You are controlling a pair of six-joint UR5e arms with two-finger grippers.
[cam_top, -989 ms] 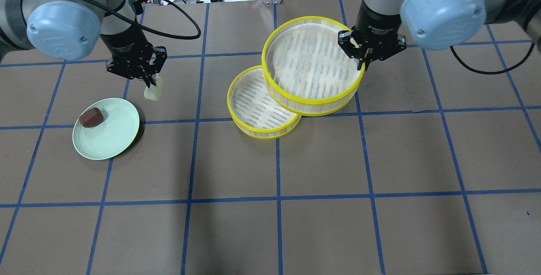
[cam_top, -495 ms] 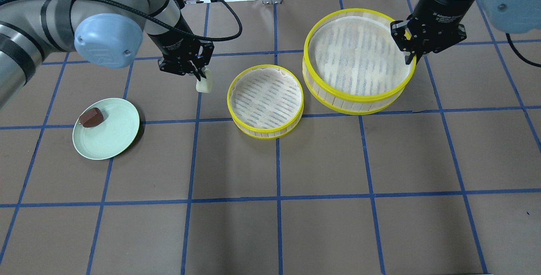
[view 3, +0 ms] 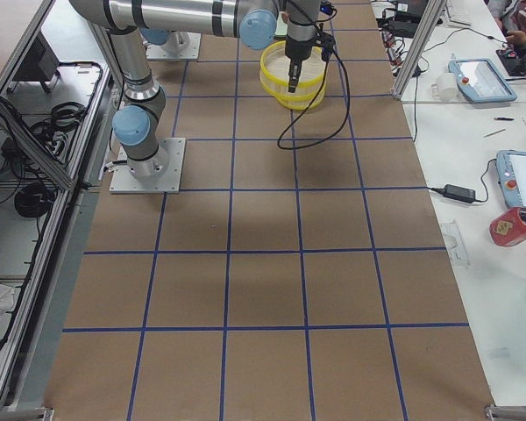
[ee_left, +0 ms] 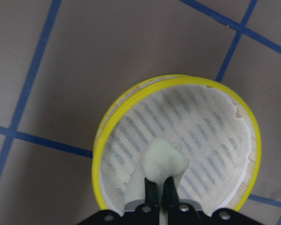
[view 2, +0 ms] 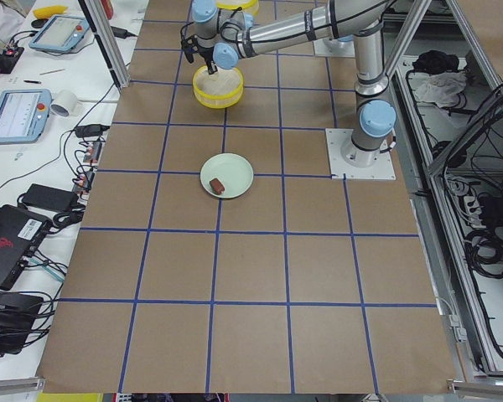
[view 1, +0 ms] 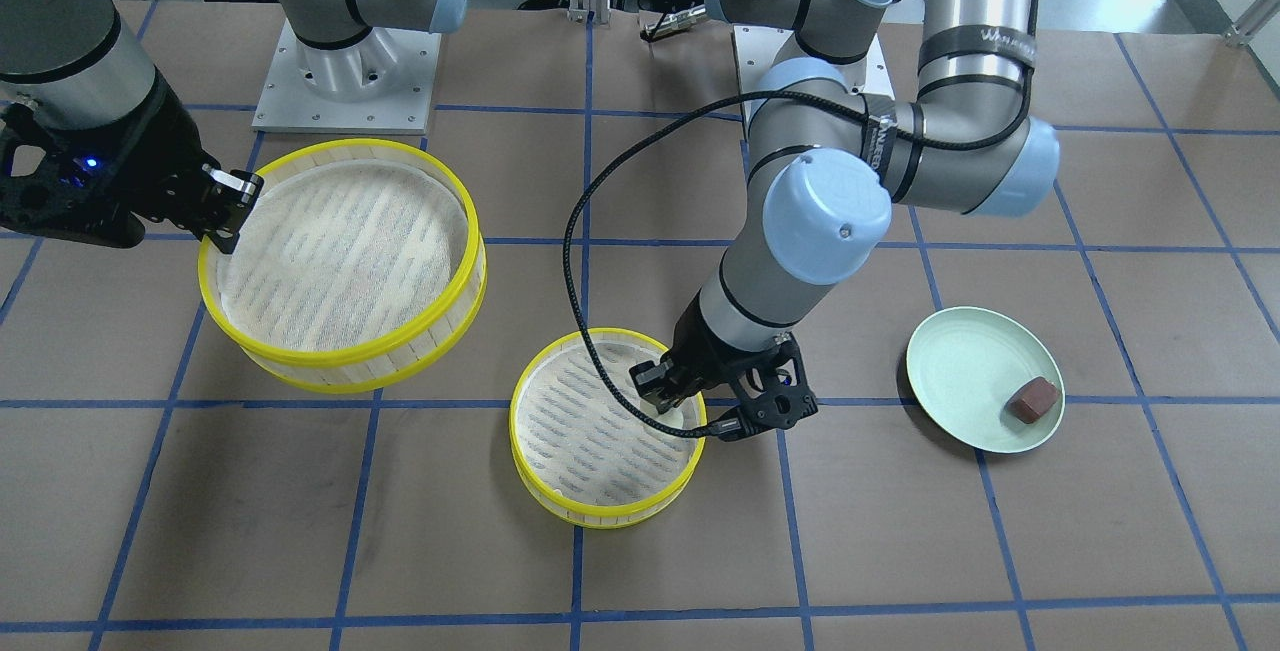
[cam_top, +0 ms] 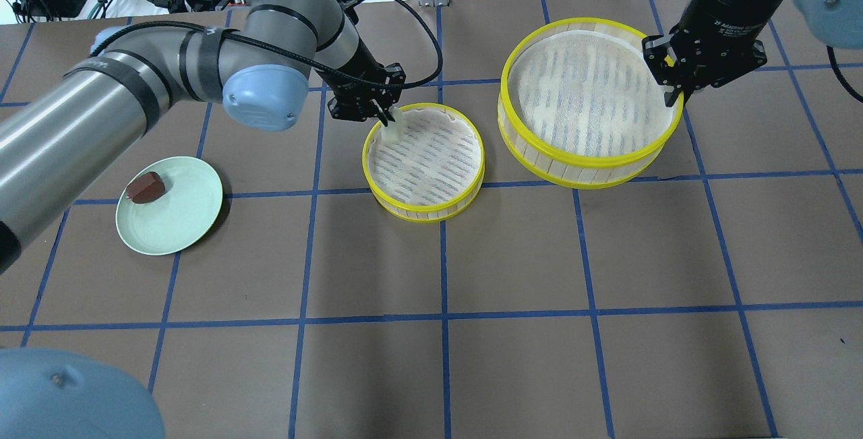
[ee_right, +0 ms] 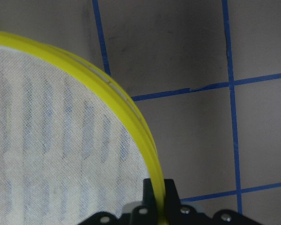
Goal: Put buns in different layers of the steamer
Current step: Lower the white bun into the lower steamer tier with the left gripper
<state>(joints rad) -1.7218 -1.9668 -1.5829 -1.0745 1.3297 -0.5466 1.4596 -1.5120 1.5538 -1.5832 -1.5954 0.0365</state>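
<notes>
While my left gripper [cam_top: 385,115] hovers over the far left edge of a shallow round steamer tray [cam_top: 423,215] with a bright yellow rim, pale slatted sides and a whitish, grey-streaked mesh liner, its jaws are nearly closed, pinching a small creamy-white rounded bun [cam_top: 394,126] by its upper end. The bun hangs just inside the rim, above the liner. I cannot tell whether it touches the mesh. This tray stands on the brown paper-covered table [cam_top: 512,257], which is marked with blue tape lines. It holds nothing else.

The bun looks soft and light, and it seems to bulge a little around the grip. I judge that it would dent under a hard squeeze and might cling to the jaws on release. A gentle hold across its narrow top suits it.

My right gripper [cam_top: 674,85] is closed tight on the yellow rim of a second identical tray [cam_top: 580,156], with the wall passing between the jaws. That tray is off to the right, apart from the first, slightly tilted and apparently lifted clear of the table. It is empty. It looks light but wide, so held at one edge it may sag or swing.

Well to the left, a pale green round plate [cam_top: 182,223] carries a dark reddish-brown cube-like bun [cam_top: 146,187] near its rim. This bun looks firmer and is probably best taken across two flat sides.
</notes>
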